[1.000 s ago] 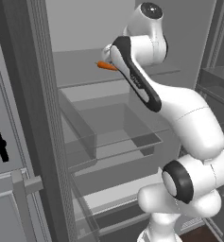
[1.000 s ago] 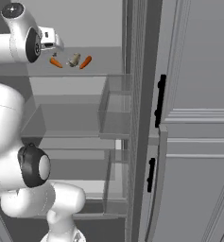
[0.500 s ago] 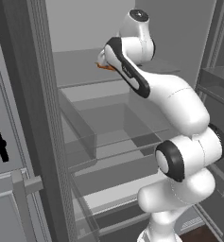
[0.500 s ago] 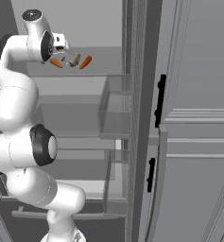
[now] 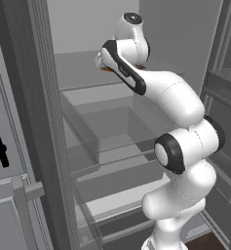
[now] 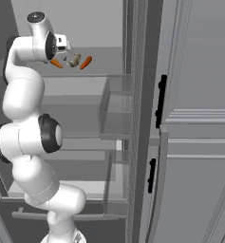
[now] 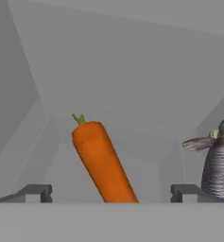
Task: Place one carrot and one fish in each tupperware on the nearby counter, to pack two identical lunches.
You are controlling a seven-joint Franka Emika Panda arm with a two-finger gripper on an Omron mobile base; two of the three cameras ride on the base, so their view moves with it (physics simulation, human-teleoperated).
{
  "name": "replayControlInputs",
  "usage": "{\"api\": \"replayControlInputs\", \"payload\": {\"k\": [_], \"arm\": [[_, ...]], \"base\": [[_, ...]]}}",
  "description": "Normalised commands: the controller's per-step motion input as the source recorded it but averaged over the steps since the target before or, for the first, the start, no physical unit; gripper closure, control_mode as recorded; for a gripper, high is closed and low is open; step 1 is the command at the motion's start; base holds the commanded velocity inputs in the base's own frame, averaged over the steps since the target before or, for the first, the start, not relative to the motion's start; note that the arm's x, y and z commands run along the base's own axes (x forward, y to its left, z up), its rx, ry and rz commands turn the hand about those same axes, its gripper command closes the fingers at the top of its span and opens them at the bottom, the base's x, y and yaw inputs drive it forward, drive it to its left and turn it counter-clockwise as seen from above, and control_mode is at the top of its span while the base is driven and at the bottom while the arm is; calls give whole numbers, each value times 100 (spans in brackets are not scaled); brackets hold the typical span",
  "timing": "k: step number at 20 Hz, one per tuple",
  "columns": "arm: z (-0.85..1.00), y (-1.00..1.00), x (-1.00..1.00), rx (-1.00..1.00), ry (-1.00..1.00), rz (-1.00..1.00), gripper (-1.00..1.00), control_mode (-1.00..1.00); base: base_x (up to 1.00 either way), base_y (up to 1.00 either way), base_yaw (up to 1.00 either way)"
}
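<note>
Standing wide apart, the jaws of the gripper [image 7: 111, 193] are seen with nothing held, a carrot [image 7: 102, 162] lying between them on the fridge shelf [image 6: 92, 71]. A fish [image 7: 219, 160] is placed just beside the right-hand finger. A second carrot [image 6: 86, 62] is seen beyond the fish.

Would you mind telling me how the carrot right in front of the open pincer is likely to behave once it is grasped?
The carrot looks solid, so probably stiff. Its round, tapered body may roll or slip. It lies between the pincer tips, so probably light.
</note>
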Motion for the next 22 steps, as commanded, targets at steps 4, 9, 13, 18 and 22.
{"api": "replayControlInputs", "payload": {"k": [4, 9, 13, 18, 22], "arm": [[-22, 0, 32, -1, 0, 0, -100, -100], [-31, 0, 0, 0, 0, 0, 100, -100], [-46, 0, 1, 0, 3, 0, 100, -100], [-18, 0, 14, 0, 0, 0, 100, -100], [-26, -11, -49, 3, -5, 0, 100, -100]], "base": [[0, 0, 0], [0, 0, 0], [0, 0, 0], [0, 0, 0], [0, 0, 0]]}}
